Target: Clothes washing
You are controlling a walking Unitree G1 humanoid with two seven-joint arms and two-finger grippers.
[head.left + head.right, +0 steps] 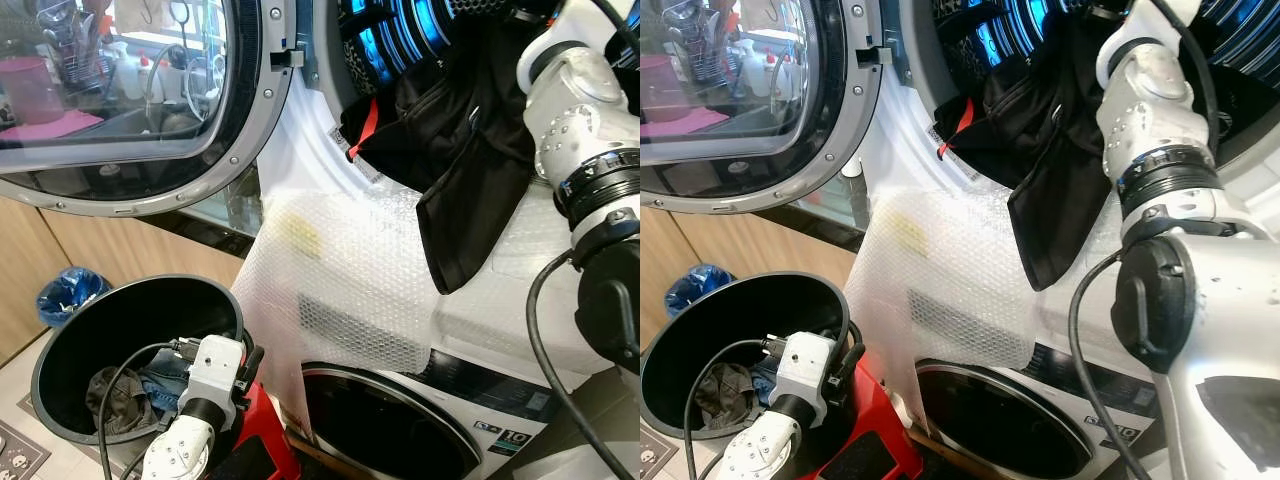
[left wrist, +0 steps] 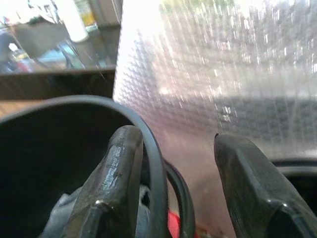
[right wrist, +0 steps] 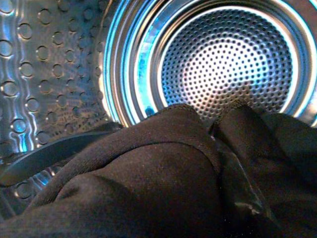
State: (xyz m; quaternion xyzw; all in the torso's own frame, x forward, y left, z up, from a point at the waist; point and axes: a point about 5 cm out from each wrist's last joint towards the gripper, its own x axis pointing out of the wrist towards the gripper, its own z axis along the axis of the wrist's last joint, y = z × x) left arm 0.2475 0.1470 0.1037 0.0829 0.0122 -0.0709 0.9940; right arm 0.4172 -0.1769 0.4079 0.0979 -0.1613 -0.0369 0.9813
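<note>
While R gripper (image 3: 237,148) feeds drum (image 3: 228,64), black garment (image 1: 450,150) draped

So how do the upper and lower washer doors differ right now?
The upper door is swung wide open with a silver rim and clear glass showing the sink behind it; the lower door is shut, dark and opaque. Bubble wrap hangs down over the lower door's top edge. Both are round.

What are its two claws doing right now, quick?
Left gripper: open, empty, hovering at the rim of the black bin.
Right gripper: inside the washer drum, covered by a black garment; cannot be told.
</note>
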